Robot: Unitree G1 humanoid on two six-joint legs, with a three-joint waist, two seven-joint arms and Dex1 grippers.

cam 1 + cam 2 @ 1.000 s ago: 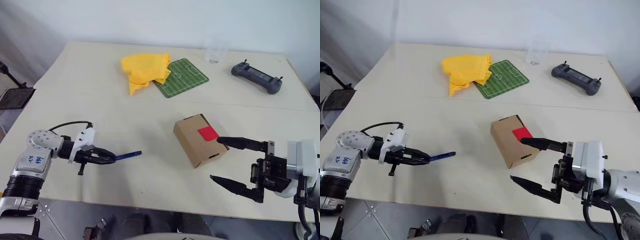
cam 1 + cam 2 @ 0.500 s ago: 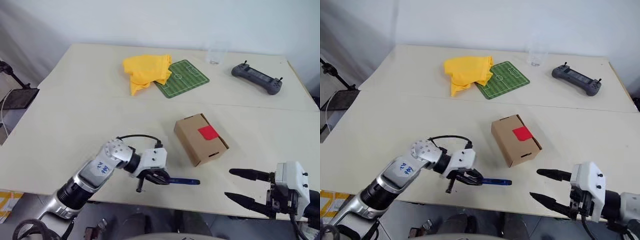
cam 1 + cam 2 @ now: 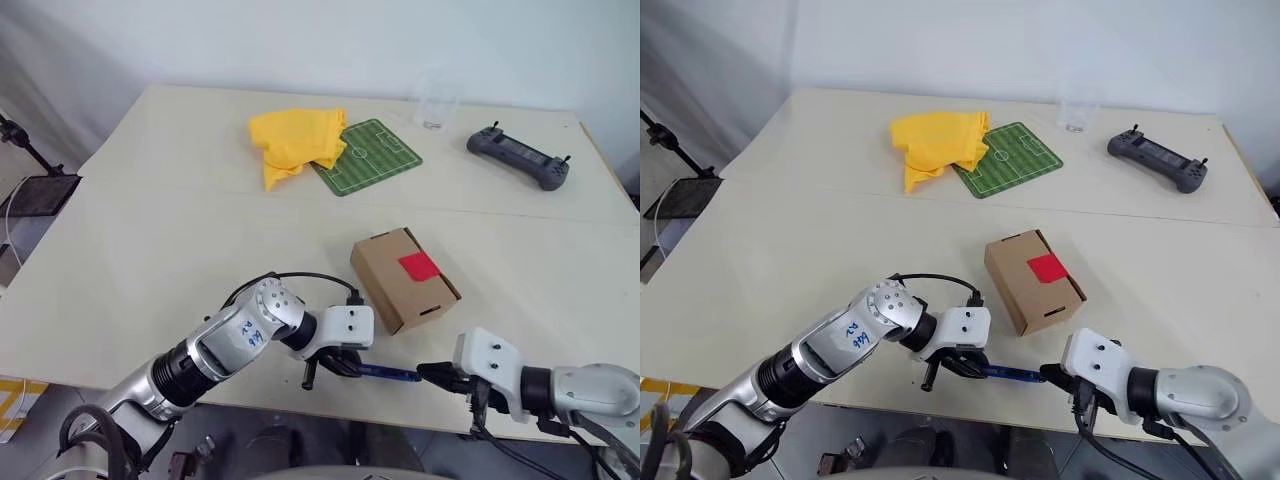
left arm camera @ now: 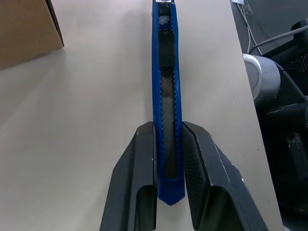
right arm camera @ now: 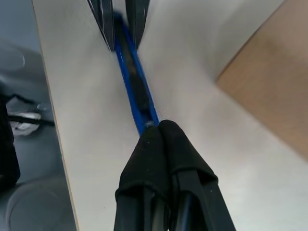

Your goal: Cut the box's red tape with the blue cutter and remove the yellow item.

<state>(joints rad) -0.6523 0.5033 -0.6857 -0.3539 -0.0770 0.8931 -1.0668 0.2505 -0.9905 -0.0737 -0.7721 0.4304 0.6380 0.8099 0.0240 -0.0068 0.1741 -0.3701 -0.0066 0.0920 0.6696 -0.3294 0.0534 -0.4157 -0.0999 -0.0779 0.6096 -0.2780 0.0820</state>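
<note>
Cutter (image 3: 385, 373) was held in left gripper (image 3: 345, 364) above near table (image 3: 150, 250) edge, right gripper (image 3: 1052, 374) closed at its tip | box (image 3: 404, 279) just beyond, red tape (image 3: 419, 266) uncut | cutting and removal of yellow item, unseen, judged outstanding.

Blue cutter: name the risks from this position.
1. Both pincers meet at the blue cutter: the left pincer grips one end and the shut right pincer sits at the other, so it could twist or slip.
2. It lies close to the table edge and could fall off.
3. The red tape on the box is still uncut.
</note>
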